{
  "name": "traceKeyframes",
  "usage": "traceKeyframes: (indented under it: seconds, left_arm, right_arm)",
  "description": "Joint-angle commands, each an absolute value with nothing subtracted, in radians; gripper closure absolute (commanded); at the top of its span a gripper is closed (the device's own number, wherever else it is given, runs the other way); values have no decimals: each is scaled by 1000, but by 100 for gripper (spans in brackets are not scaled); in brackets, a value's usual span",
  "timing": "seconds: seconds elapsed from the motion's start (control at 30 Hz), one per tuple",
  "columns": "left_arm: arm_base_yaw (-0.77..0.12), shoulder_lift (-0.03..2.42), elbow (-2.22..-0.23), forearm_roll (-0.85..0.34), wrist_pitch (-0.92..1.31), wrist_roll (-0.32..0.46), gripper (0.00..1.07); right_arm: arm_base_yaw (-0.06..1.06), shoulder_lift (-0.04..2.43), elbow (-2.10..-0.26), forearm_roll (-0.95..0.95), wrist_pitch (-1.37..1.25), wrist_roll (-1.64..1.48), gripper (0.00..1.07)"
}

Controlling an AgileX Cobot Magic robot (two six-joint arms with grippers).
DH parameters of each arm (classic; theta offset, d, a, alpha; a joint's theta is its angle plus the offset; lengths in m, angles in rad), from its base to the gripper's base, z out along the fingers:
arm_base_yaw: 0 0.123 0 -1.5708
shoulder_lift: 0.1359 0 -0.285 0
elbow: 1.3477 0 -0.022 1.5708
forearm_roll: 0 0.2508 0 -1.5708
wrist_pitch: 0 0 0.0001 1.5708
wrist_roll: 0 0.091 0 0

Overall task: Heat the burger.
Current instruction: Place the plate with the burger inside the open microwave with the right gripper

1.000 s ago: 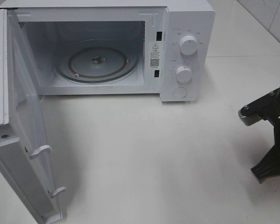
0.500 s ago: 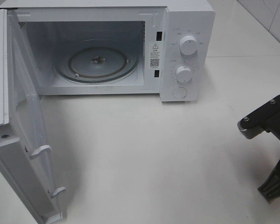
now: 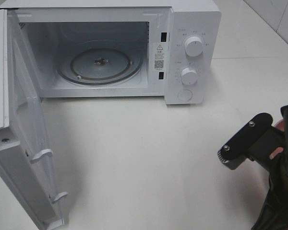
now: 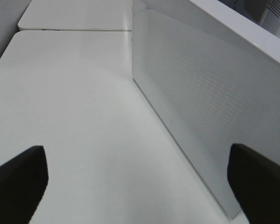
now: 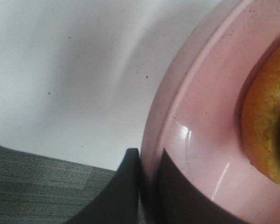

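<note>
From the high camera, your microwave (image 3: 192, 28) stood at the back of the white table (image 3: 144, 158), with its door (image 3: 24, 139) swung wide open to the left. The glass turntable (image 3: 100, 64) lay in the cavity. On the control panel the upper knob (image 3: 194, 46) sat above the lower knob (image 3: 188, 75), with a round button (image 3: 184, 95) under both. Your right arm (image 3: 245, 143) reached in low at the right edge, in front of the microwave and well apart from it.

In the left wrist view, your left gripper (image 4: 137, 186) hung over the tabletop with its jaws spread wide. One dark finger (image 4: 18, 182) showed at each side of the frame. The perforated face of the door ran close by one of them.

In the right wrist view, your right gripper (image 5: 149, 186) had its jaws pinched together on the rim of the pink plate (image 5: 200, 107), one finger outside the rim and one inside. The burger (image 5: 266, 121) sat on that plate. You could see only a curved golden edge of its bun, because the frame cut off the rest. The white table lay beyond the plate's rim.
</note>
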State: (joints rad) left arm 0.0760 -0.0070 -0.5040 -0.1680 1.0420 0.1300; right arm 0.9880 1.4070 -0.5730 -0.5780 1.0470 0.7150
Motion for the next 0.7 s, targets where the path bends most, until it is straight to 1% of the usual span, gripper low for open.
traceKeyframes:
  seconds: [0.03,0.1,0.17,0.27,0.33,0.37,0.43,0.53,0.6,0.7]
  left_arm:
    - [71,-25,-505,-174,1040,126,7]
    - [71,-25,-505,-174,1040,126,7]
    - [71,-25,-505,-174,1040,126,7]
    - [71,-25,-505,-174,1040,126,7]
    - [71,-25,-505,-174,1040,126,7]
    - [71,-25,-505,-174,1040,126,7]
    - [71,-25,-505,-174,1040,126,7]
    - [71,-25,-505,-174,1040,126,7]
    - [71,-25,-505,-174,1040,126,7]
    - [71,-25,-505,-174,1040,126,7]
  right_arm:
    - [1035,1397,-568,-623,1100,736,107]
    - [1055,1397,-568,-623,1102,738,107]
    - [1122,1397,-568,-620,1105,748,107]
    - [1139,1397,-568,-620,1105,753,107]
    - [1207,1397,-568,-620,1106,767,107]
    - [1207,1397,-568,-620,1106,767,107]
    - [1258,1397,-568,-620,1108,767,107]
    - [1274,1397,-568,-620,1108,767,107]
    - [1334,1397,-569,-621,1117,767,107]
    - [1366,1397,-569,-624,1120,747,107]
